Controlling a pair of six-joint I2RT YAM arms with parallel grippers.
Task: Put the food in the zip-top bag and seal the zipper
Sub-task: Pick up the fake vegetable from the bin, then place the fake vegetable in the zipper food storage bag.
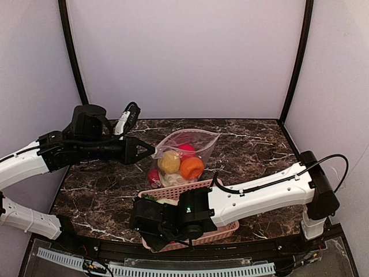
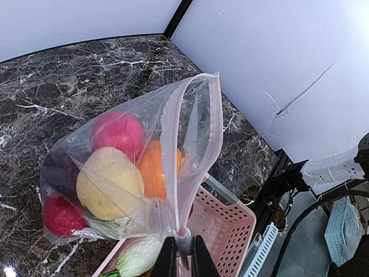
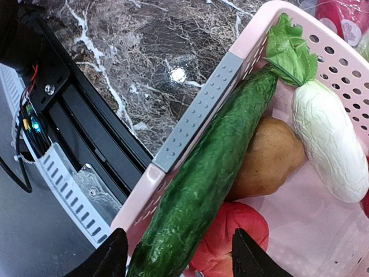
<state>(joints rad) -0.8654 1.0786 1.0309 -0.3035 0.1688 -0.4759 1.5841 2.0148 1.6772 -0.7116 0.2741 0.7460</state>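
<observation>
The green cucumber point(image 3: 207, 173) lies closest, slanted along the left end wall of the pink basket point(image 3: 340, 52). The right end effector point(image 3: 180, 254) straddles its lower end with fingers spread; a gap shows on one side, so it is released, not clamped.

Beside the cucumber in the basket are a brown potato point(image 3: 268, 158), a pale leafy radish point(image 3: 328, 144) and two red pieces point(image 3: 236, 225). The basket sits at the bench's near edge.

Just behind it, toward the middle of the dark marble bench point(image 1: 259, 144), stands the zip-top bag point(image 2: 190, 115). The left end effector point(image 2: 183, 257) is clenched on a corner of its mouth, holding it up and gaping.

The bag already holds a yellow ball point(image 2: 109, 182), an orange ball point(image 2: 153, 170), a pink ball point(image 2: 118, 131) and a red ball point(image 2: 60, 214).

I judge the task roughly half done: five basket items are yet to go in, and the zipper point(image 2: 214, 115) is unsealed.

A dark shape in the bag is too blurred to name. The red pieces are partly covered and cut off. In the top view the right arm hides its own fingers.
</observation>
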